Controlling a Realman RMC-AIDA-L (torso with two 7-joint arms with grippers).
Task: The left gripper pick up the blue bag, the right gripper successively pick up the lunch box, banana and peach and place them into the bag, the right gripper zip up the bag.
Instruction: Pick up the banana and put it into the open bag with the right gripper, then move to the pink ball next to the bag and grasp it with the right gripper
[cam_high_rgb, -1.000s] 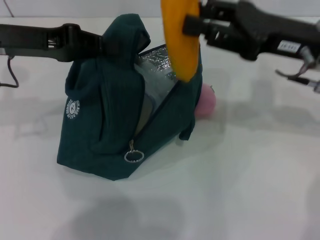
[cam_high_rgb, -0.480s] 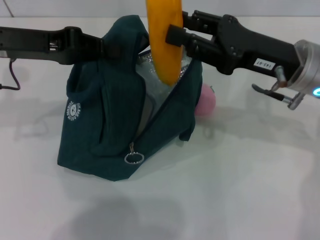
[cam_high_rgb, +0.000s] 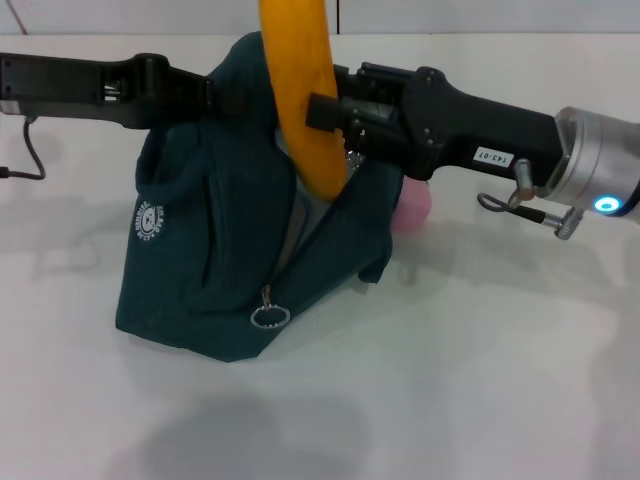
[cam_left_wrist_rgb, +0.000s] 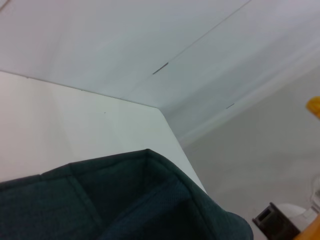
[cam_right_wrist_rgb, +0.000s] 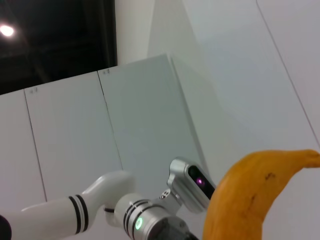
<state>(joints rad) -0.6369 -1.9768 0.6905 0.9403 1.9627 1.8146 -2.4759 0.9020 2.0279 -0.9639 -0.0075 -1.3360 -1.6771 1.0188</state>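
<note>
Surface (cam_high_rgb: 480, 380): white, broad, carries the items listed below.

Blue bag (cam_high_rgb: 220, 270): dark teal fabric, stands on the surface left of centre, mouth open and facing up and toward the right arm. Round white logo on its left face. Zipper runs diagonally up the front; metal ring pull (cam_high_rgb: 268, 316) hangs at the low end. The left wrist view shows the bag's top fold (cam_left_wrist_rgb: 125, 200) close to the lens.

Right gripper (cam_high_rgb: 325, 112): reaches in from the right, level, over the bag's mouth; clenched on the banana at about mid-length. Black arm with silver wrist and a lit blue ring behind it.

Left gripper (cam_high_rgb: 215, 98): comes in from the left, level, at the bag's upper rear edge, where the fabric is pulled up into a peak. Its tips are buried in the cloth, clamped on it.

Banana (cam_high_rgb: 300, 95): orange-yellow, long axis nearly upright, slightly tilted, lower end pointing down into the bag's open mouth, upper end running out of the head view's top. Right wrist view shows its curved end (cam_right_wrist_rgb: 250, 195).

Peach (cam_high_rgb: 412, 208): pink, round, on the surface just behind the bag's right side, partly hidden by bag and arm.
</note>
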